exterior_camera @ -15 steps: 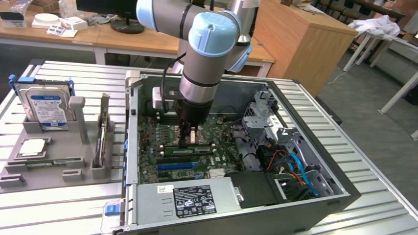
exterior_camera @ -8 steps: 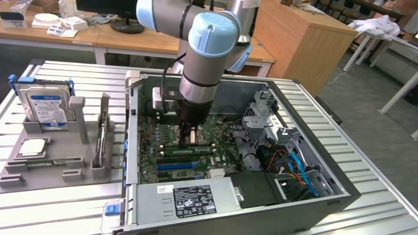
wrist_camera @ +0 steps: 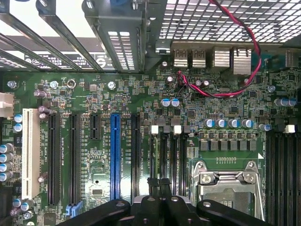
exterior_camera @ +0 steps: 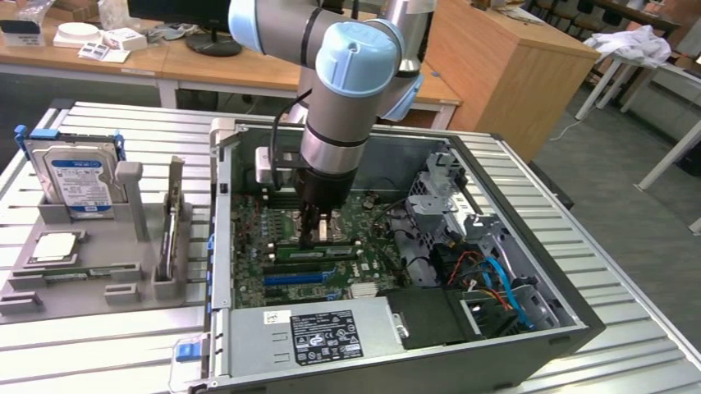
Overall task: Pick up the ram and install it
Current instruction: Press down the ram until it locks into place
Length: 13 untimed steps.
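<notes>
The motherboard (wrist_camera: 188, 122) is green, with one blue slot (wrist_camera: 115, 155) among black ones and a white slot (wrist_camera: 30, 153). A red-and-black wire (wrist_camera: 221, 93) loops over it. The drive (exterior_camera: 79, 182) wears a blue label.

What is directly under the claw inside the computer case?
Under the shut claw lies the green motherboard with its black slots and one blue slot. The claw covers the spot it touches, so the ram cannot be confirmed there.

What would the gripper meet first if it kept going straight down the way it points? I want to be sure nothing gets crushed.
Most likely the green motherboard inside the open computer case: the gripper points straight down just over its long slots. Which slot lies directly under the shut fingers is unclear.
</notes>
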### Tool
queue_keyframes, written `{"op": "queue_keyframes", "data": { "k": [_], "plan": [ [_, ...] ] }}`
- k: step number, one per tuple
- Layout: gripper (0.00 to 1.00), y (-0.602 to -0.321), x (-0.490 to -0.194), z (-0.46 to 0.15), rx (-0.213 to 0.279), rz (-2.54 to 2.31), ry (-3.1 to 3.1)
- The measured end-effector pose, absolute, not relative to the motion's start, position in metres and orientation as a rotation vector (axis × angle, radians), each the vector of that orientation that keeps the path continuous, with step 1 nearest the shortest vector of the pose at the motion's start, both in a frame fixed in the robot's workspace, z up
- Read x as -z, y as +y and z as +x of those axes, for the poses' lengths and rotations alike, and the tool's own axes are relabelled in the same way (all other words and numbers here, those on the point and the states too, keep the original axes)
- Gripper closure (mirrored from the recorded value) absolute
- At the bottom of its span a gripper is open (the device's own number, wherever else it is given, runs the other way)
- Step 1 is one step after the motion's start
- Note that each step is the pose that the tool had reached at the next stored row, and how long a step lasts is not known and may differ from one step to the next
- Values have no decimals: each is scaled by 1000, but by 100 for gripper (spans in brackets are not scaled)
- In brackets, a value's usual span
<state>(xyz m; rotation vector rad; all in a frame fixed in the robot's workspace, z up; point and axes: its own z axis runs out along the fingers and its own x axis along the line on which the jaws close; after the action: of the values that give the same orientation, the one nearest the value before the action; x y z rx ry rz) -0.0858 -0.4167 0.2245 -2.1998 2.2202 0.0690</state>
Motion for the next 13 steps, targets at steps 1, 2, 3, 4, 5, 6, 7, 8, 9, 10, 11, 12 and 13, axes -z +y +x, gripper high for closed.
{"op": "queue_keyframes", "data": {
  "k": [1, 2, 3, 4, 5, 6, 7, 8, 9, 10, 11, 12, 13],
  "plan": [
    [89, -417, -224, -86, -69, -2200, 2220],
    [89, -417, -224, -86, -69, -2200, 2220],
    [89, -417, -224, -86, -69, -2200, 2221],
    [89, -417, -224, -86, -69, -2200, 2220],
    [89, -417, -224, -86, -69, -2200, 2220],
    [89, -417, -223, -86, -69, -2200, 2220],
    [89, -417, -223, -86, -69, -2200, 2220],
    [89, -417, -223, -86, -69, -2200, 2220],
    [89, -417, -223, -86, -69, -2200, 2220],
    [89, -417, -223, -86, -69, -2200, 2220],
    [89, -417, -223, -86, -69, -2200, 2220],
    [89, -417, -223, -86, -69, -2200, 2220],
    [89, -417, -222, -86, -69, -2200, 2220]
  ]
}}
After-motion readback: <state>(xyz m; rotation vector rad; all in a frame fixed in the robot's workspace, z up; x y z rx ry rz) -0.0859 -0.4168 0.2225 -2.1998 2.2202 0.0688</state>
